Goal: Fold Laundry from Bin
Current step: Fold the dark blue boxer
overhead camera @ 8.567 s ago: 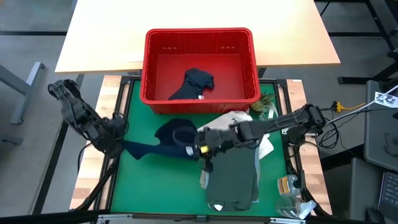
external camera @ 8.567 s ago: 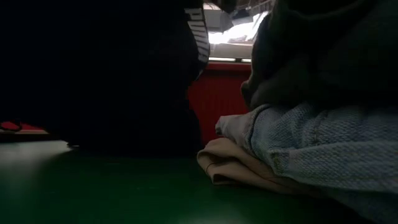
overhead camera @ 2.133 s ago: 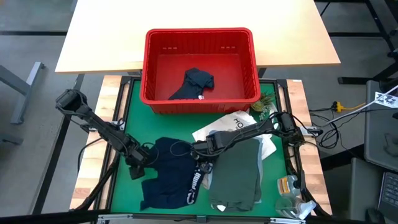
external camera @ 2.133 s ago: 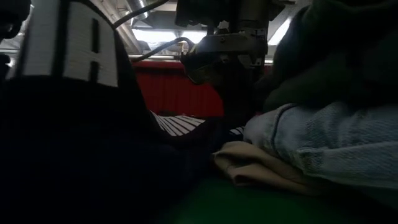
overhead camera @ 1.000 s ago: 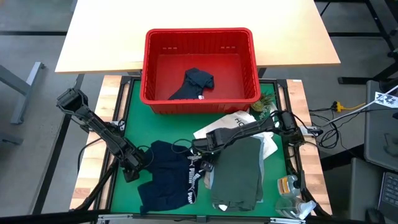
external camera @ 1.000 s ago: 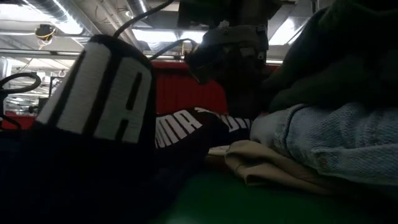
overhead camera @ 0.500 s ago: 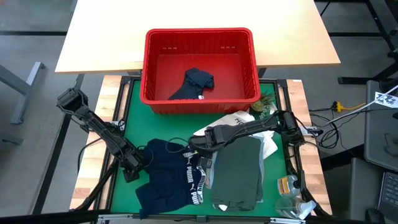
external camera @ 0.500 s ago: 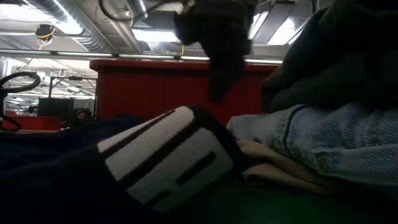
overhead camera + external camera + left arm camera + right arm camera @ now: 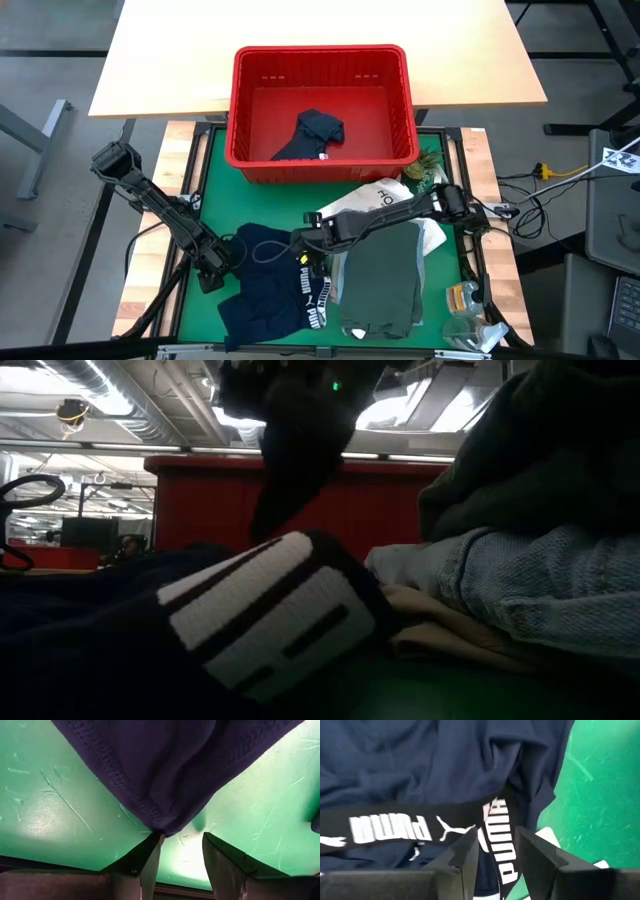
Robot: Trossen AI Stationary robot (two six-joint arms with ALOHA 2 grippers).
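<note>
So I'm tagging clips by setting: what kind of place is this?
Probably a lab or workshop, not a home. The low view shows bare ceiling ducts and strip lights. From above, a metal-framed green mat with loose cables beside it, and a red bin.

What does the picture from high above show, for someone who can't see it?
Navy shorts lie spread on a green mat between two robot arms, the left tool and right tool both open at their edges. A red bin behind holds one dark garment.
</note>
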